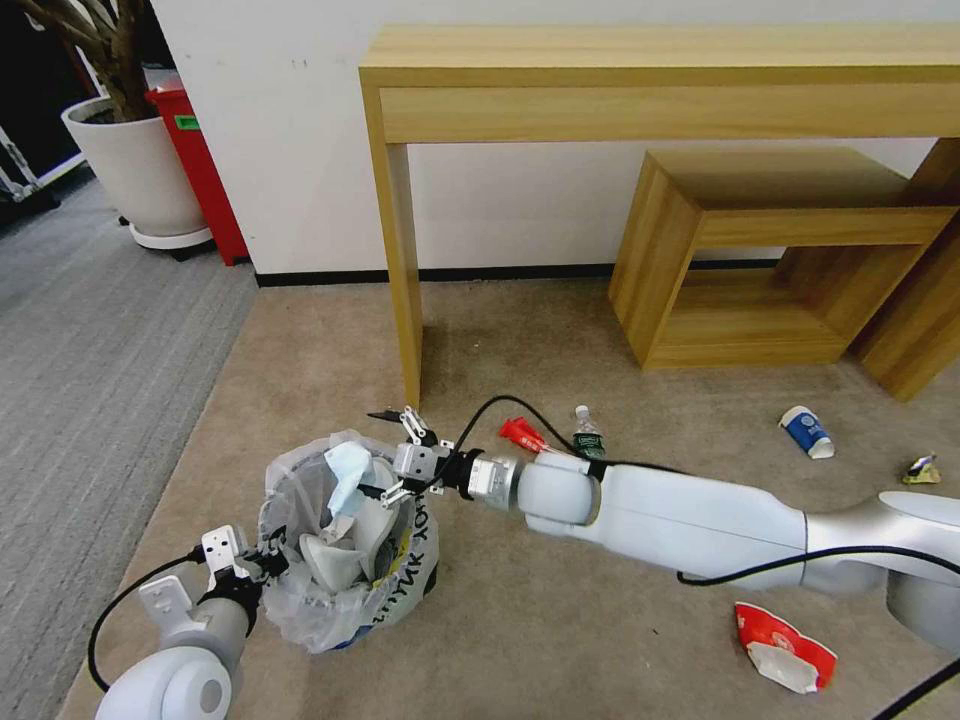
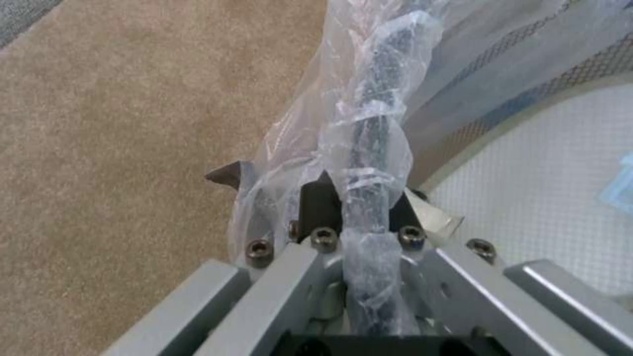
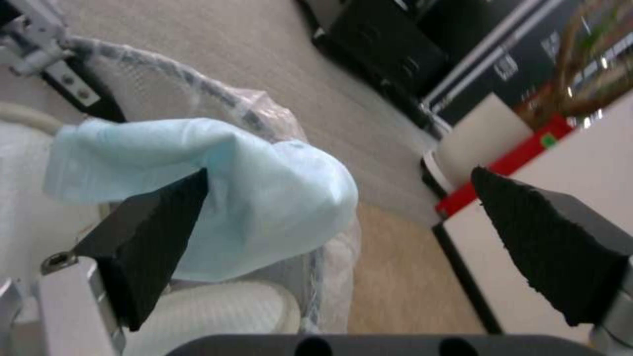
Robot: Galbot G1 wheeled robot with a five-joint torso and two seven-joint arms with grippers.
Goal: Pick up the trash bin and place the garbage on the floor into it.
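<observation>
The trash bin (image 1: pixel 395 585), black with a crinkled white bag, stands on the beige floor (image 1: pixel 560 620) at the lower left. My left gripper (image 1: pixel 268 563) is shut on its bagged rim (image 2: pixel 369 143); the left gripper (image 2: pixel 359 198) clamps the rim from both sides. White slippers (image 1: pixel 335 560) lie inside. A blue mask (image 1: pixel 345 478) drapes over the far rim. My right gripper (image 1: pixel 378 452) hangs open just above it; the right gripper (image 3: pixel 339 173) has the mask (image 3: pixel 264 198) loose by one finger. On the floor lie a red wrapper (image 1: pixel 520 432), small bottle (image 1: pixel 587 435), paper cup (image 1: pixel 807 432), crumpled piece (image 1: pixel 922 470) and red-white packet (image 1: pixel 785 648).
A wooden desk (image 1: pixel 660 70) stands against the wall, its leg (image 1: pixel 405 270) just behind the bin. A low wooden bench (image 1: pixel 770 250) sits under it to the right. Grey ribbed carpet (image 1: pixel 90 330), a white planter (image 1: pixel 140 170) and a red bin (image 1: pixel 200 170) are far left.
</observation>
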